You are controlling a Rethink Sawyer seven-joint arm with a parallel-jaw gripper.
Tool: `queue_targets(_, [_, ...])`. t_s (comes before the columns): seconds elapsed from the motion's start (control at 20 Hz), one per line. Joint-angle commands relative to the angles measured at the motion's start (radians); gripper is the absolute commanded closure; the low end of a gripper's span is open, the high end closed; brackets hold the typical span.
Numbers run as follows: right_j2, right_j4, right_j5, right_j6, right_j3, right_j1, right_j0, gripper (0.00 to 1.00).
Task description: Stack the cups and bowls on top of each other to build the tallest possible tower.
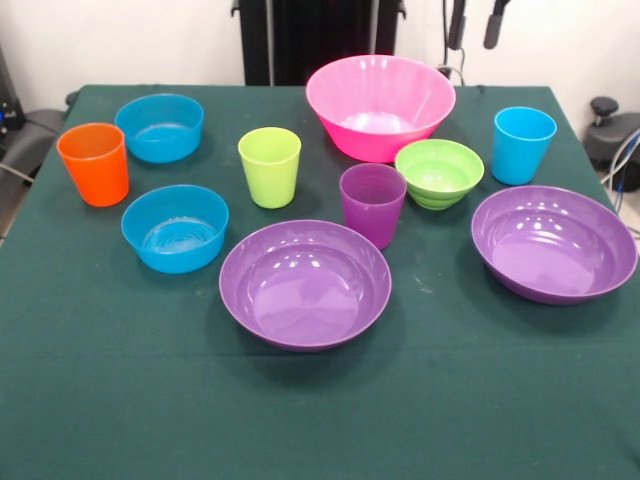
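Note:
All pieces stand apart and upright on the green tablecloth [320, 420]; nothing is stacked. The cups: orange [94, 163] at far left, lime green [270, 166], purple [373, 203] at centre, light blue [523, 145] at right. The bowls: big pink [380, 105] at the back, small ribbed green [439, 172] beside the purple cup, two small blue [160, 127] [176, 227] at left, two wide purple, one at front centre [305, 283] and one at right [553, 243]. My gripper [476, 24] shows only its two dark fingertips at the top edge, spread apart and empty, above and behind the pink bowl's right side.
The robot's black pedestal [318, 40] stands behind the table's far edge. Cables and dark equipment [618, 135] lie off the table at right, and more dark gear [30, 135] at left.

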Motion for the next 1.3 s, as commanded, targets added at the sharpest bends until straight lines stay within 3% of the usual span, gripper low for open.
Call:
queue_targets(0.05, [0.16,-0.075,0.174,-0.157,-0.084,0.029,-0.08,0.0])
queue_targets(1.0, [0.361,-0.027,0.426,-0.199,-0.262,0.071,-0.212,0.0])
queue_targets(1.3, [0.405,-0.048,0.481,-0.219,-0.293,0.088,-0.249,0.0])
